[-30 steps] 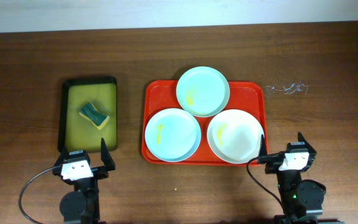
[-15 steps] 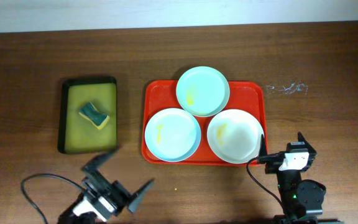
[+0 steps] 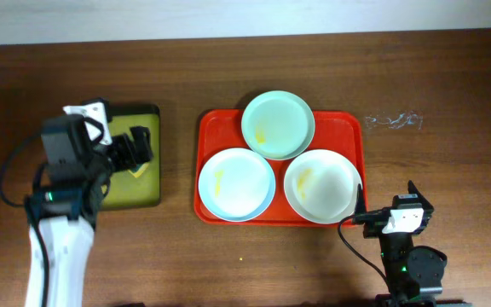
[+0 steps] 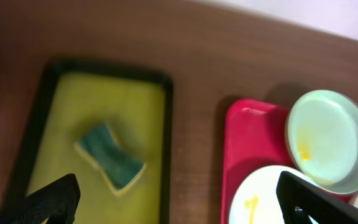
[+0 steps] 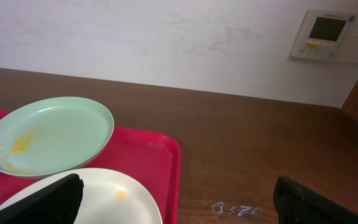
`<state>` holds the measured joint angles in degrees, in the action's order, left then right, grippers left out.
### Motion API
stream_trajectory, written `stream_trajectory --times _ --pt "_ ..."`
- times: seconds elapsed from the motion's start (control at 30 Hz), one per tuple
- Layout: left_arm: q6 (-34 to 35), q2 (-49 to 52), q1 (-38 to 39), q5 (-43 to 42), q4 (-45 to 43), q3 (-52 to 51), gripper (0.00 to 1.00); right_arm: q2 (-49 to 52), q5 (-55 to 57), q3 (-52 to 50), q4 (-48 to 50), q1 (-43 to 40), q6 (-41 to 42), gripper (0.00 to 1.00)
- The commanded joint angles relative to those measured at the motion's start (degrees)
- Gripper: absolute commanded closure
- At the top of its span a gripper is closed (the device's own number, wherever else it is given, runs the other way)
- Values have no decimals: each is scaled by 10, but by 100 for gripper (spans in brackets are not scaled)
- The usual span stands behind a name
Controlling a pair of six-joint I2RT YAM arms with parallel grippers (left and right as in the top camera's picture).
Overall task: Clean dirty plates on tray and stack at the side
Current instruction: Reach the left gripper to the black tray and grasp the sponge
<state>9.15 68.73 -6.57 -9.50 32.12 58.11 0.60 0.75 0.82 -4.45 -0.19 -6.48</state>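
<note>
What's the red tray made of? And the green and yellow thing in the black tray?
The red tray looks like smooth plastic: even colour, rounded moulded corners, raised rim. The green and yellow thing looks like a sponge: dark green scrubby layer on yellow foam, though the view is blurry.

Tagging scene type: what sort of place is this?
Probably a lab or office test bench, not a kitchen: wooden table, plain white wall with a control panel, smeared plates staged on a red tray.
</note>
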Motion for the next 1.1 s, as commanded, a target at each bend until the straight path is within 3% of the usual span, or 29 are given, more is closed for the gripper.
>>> stream_trajectory --times 0.0,0.07,0.2,0.37,0.6,0.67,0.7,0.73,0.8,0.83,0.87,0.9,0.93,1.0,1.03,1.07 --pt "50 135 -50 -29 -14 28 1 -2 -1 -5 -2 -3 -4 1" --pt "53 205 -51 -32 -29 28 1 -2 -1 -5 -2 -3 -4 1" --pt "186 285 -51 19 -58 29 1 -2 -1 -5 -2 -3 -4 1" --pt "178 297 -29 134 45 113 1 -2 -1 -5 -2 -3 -4 1" --pt "187 387 -10 114 -34 113 2 -2 -1 -5 -2 -3 -4 1" --pt "187 424 -10 112 -44 113 13 -2 -1 -5 -2 -3 -4 1" --pt "187 437 -10 104 -44 113 34 -2 -1 -5 -2 -3 -4 1" --pt "187 443 -10 98 -42 113 43 -2 -1 -5 -2 -3 -4 1" --pt "186 444 -10 97 -20 113 46 -2 -1 -5 -2 -3 -4 1" --pt "186 444 -10 97 10 113 42 -2 -1 -5 -2 -3 -4 1" --pt "186 444 -10 97 14 113 49 -2 -1 -5 -2 -3 -4 1" --pt "186 444 -10 97 17 113 69 -2 -1 -5 -2 -3 -4 1" --pt "186 444 -10 97 22 113 78 -2 -1 -5 -2 -3 -4 1" --pt "186 444 -10 97 32 113 84 -2 -1 -5 -2 -3 -4 1" --pt "186 444 -10 97 32 113 99 -2 -1 -5 -2 -3 -4 1" --pt "186 444 -10 97 31 113 86 -2 -1 -5 -2 -3 -4 1"
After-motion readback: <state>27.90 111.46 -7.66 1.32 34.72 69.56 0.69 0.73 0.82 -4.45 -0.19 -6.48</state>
